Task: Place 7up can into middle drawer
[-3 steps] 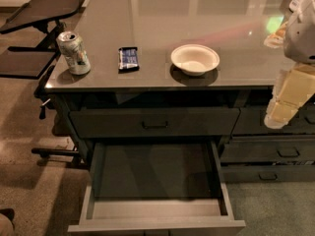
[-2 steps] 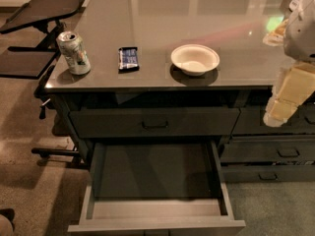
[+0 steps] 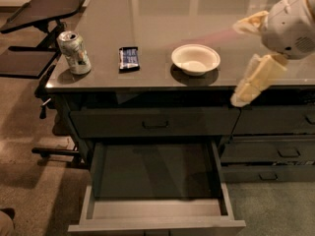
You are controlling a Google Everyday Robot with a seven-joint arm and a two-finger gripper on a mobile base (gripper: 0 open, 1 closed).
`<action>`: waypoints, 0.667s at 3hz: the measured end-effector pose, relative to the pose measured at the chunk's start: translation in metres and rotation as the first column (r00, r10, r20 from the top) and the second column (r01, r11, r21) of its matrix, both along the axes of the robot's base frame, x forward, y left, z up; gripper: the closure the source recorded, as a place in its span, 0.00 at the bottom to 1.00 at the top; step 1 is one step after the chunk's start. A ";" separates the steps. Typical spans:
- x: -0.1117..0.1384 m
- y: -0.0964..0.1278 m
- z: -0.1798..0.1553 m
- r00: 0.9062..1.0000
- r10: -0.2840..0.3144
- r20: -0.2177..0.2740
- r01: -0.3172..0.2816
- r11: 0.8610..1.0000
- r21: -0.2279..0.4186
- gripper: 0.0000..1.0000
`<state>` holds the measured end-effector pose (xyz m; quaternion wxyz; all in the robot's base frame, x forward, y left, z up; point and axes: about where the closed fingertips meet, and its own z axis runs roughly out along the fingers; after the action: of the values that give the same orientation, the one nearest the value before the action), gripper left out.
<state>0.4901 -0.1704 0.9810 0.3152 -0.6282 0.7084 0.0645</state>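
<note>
Countertop (image 3: 162, 14): silvery-green 7up can (image 3: 74, 52); jaws far-right.

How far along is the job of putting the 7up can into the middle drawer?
Done: the middle drawer is pulled out, its floor bare. In hand: nothing; the gripper hangs open and empty over the right edge of the counter, far from the 7up can. Left: that can stands upright at the counter's left end, so grasping, carrying and placing it in the drawer all remain.
</note>
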 end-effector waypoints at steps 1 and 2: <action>-0.002 0.019 0.006 0.999 0.034 -0.007 -0.034 0.996 0.081 0.00; -0.002 0.019 0.006 0.999 0.034 -0.007 -0.033 0.996 0.081 0.00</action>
<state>0.4881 -0.1509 0.9869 0.3362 -0.6266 0.6958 0.1008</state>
